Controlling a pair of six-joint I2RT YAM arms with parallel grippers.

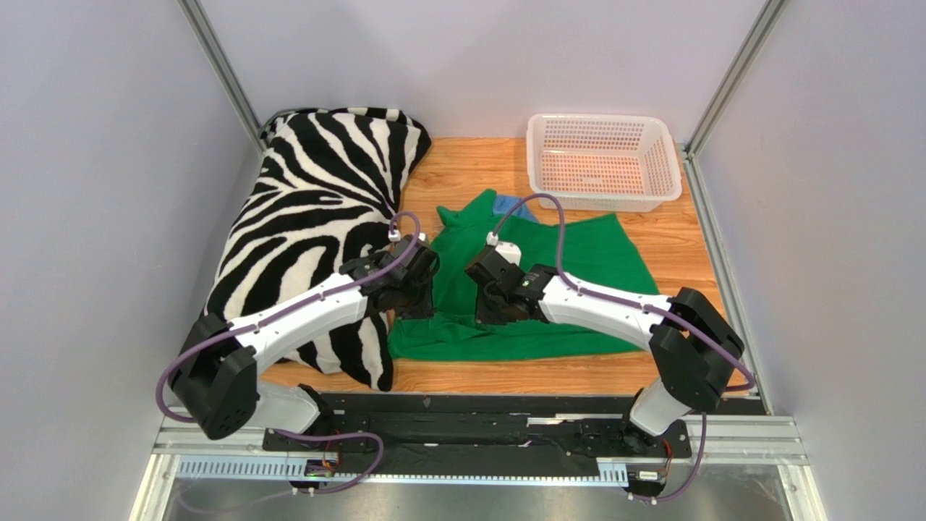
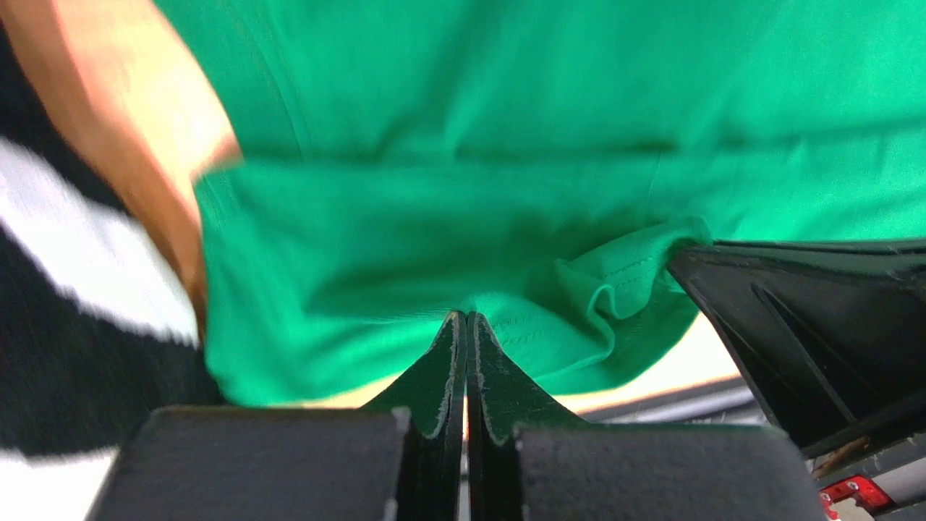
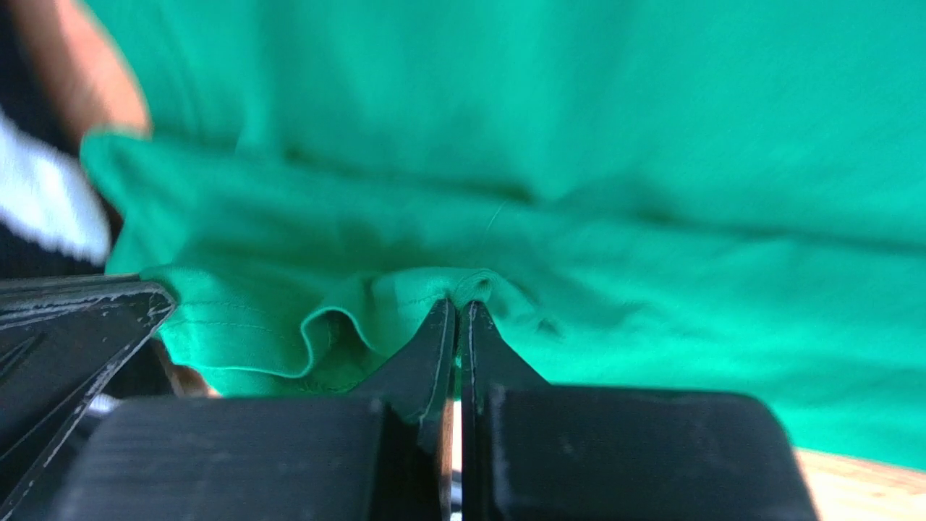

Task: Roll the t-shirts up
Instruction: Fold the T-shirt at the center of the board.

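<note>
**Cloth fold pinched by both arms**

Left pincer (image 2: 465,326) is pressed together on a fold in from the near edge of the green t-shirt (image 1: 587,261). Just beside it, the right pincer (image 3: 458,315) nips the same fold. The cloth lies on the bench (image 1: 478,163), stretching away from both, so I'd roll it away from me.

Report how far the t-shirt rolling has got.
Done: nothing is rolled yet; the green t-shirt lies spread mostly flat on the table. In hand: the left end effector and the right end effector are both shut, pinching a fold of it side by side. Left: the whole roll.
</note>
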